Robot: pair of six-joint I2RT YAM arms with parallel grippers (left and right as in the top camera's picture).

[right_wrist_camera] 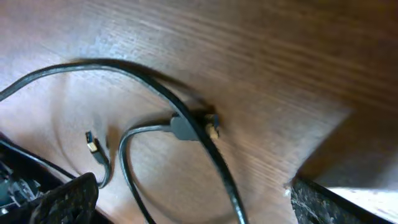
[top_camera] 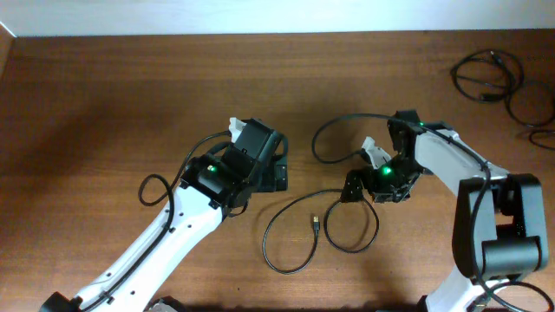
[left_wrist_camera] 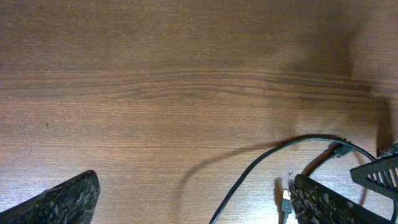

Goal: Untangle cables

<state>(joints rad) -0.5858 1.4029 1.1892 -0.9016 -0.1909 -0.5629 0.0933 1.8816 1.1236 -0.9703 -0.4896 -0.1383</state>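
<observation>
Done: some cables lie away in the far right corner of the worktop.
Left to do: the middle cable crosses over itself, so I think it needs pulling straight.
Left jaws: wide apart and empty.
Right jaws: apart too, low over the crossing, holding nothing.

Overhead: high above, looking straight down on the whole wooden table, left arm and right arm.
Left wrist: raised, facing the tabletop.
Right wrist: closer, tilted.
Shared: looped cable, USB plug.
</observation>
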